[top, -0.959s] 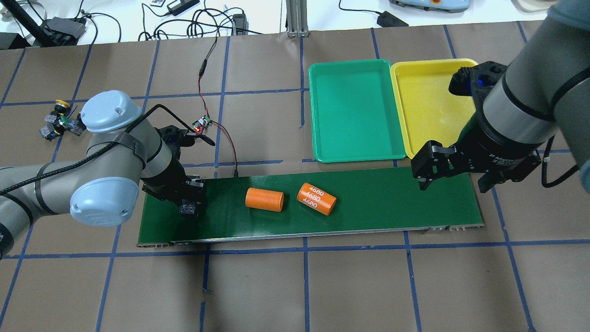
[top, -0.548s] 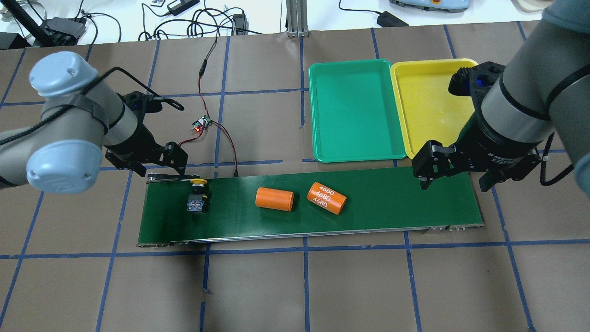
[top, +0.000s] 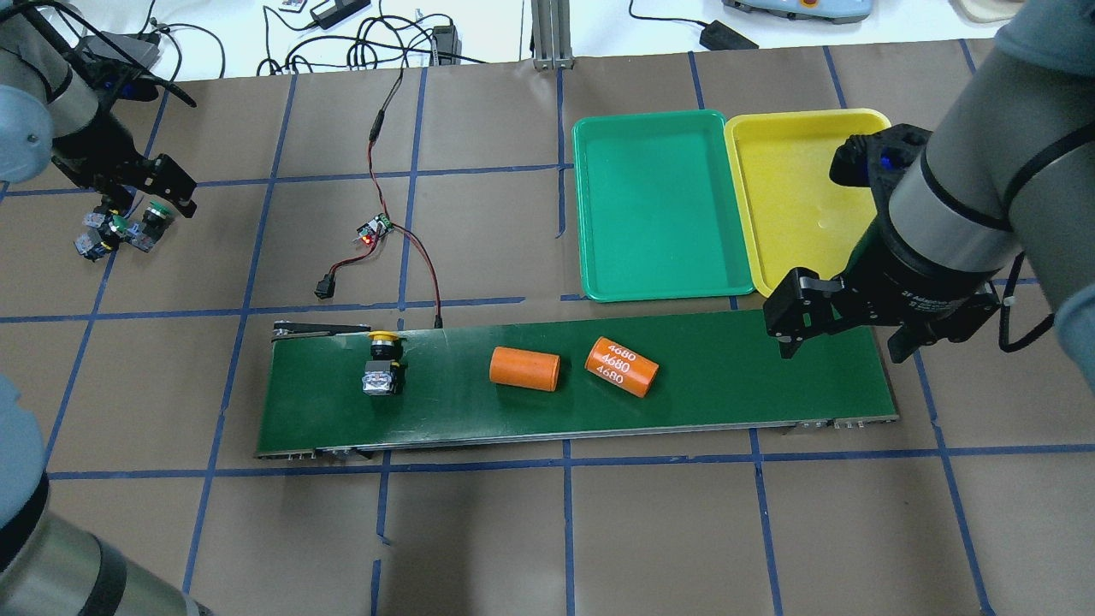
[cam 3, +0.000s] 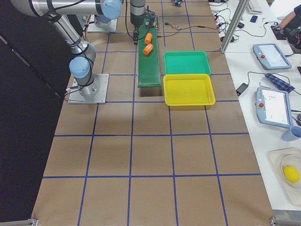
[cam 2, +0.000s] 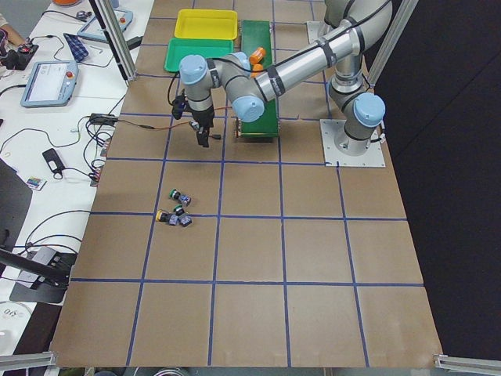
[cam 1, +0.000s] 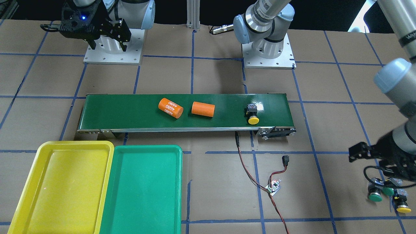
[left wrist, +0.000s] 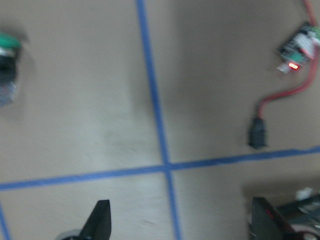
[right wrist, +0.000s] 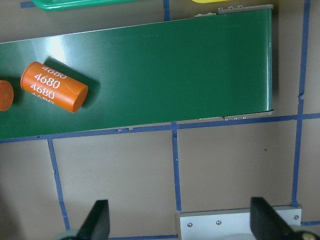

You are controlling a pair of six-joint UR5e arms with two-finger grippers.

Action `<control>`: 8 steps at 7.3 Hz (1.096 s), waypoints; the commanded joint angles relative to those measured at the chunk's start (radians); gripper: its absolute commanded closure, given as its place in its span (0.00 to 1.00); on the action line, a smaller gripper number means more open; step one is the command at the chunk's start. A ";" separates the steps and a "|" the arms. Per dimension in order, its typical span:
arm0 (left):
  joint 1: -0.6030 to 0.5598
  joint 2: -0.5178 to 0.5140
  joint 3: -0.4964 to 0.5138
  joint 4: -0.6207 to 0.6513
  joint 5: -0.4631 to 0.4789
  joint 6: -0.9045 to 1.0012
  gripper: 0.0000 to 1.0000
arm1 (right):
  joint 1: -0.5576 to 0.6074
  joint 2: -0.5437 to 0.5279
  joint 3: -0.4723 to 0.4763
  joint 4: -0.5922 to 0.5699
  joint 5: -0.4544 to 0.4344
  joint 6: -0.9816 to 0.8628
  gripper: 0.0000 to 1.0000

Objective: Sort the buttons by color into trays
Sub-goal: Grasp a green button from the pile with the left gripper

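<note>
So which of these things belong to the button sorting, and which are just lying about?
Job:
yellow button on the belt
three clustered buttons
green tray
yellow tray
wired circuit board

Lying about:
plain orange cylinder
orange cylinder printed 4680

Table cover (top: 479,530): brown paper, matt, a bit creased, gridded with blue tape (top: 565,462). Conveyor belt (top: 727,376): dark green, smooth, with a faint sheen where it catches the light. Its side rail (cam 1: 182,129) is bare metal. Green tray (top: 650,205) and yellow tray (top: 796,188): smooth glossy plastic. Plain orange cylinder (top: 524,369) and printed orange cylinder (top: 622,367): matt, plastic-looking. Yellow-capped button (top: 382,364): shiny plastic cap, dark body. Arm base plate (cam 1: 286,63): light metal. Joint cap (cam 1: 388,76): pale blue smooth plastic.
</note>
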 commanded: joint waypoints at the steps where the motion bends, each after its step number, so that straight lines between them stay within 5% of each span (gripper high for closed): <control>1: 0.027 -0.218 0.236 0.003 0.029 0.244 0.00 | 0.000 -0.008 0.006 0.000 -0.012 0.001 0.00; 4: 0.082 -0.333 0.264 0.027 0.023 0.262 0.00 | 0.000 -0.007 0.011 0.000 -0.012 0.001 0.00; 8: 0.068 -0.337 0.215 0.030 0.016 0.257 0.05 | 0.000 -0.007 0.012 0.001 -0.055 -0.004 0.00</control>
